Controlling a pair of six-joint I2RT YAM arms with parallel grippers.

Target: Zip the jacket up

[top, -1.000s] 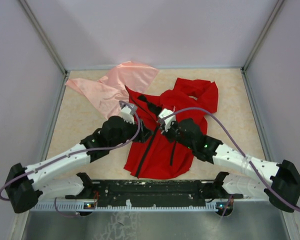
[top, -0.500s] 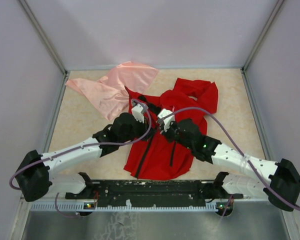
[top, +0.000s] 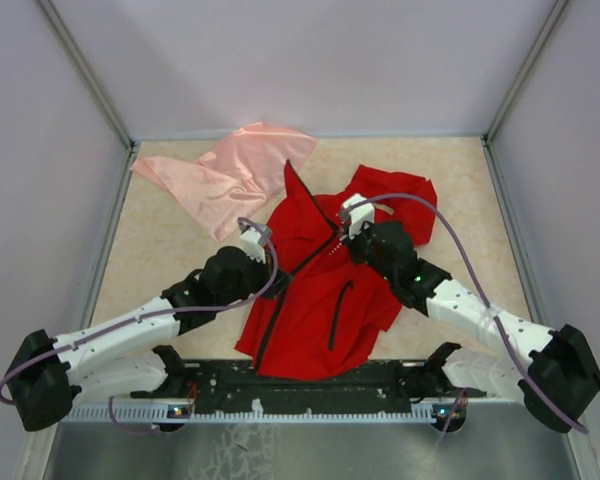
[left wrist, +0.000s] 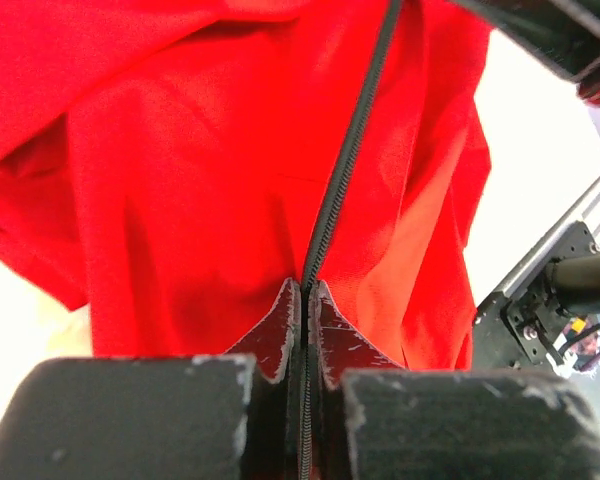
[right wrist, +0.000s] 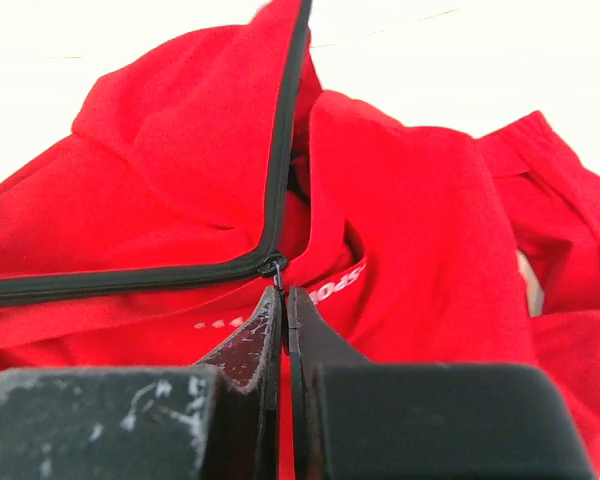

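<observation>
Your left gripper (left wrist: 305, 292) has its jaws pressed together on the black zipper (left wrist: 342, 175) low on the jacket (top: 315, 300). The line of teeth runs away from its fingertips. Your right gripper (right wrist: 283, 292) is pinched tight on the zipper slider (right wrist: 273, 265) higher up, at the chest. Beside its fingers, white lettering (right wrist: 342, 285) on the red cloth reads partly as "SPOR"; the rest is hidden. The jacket lies mid-table (top: 160, 250) between both arms, collar pointing away from you. A pale pink cloth (top: 235, 175) lies just beside its far left.
</observation>
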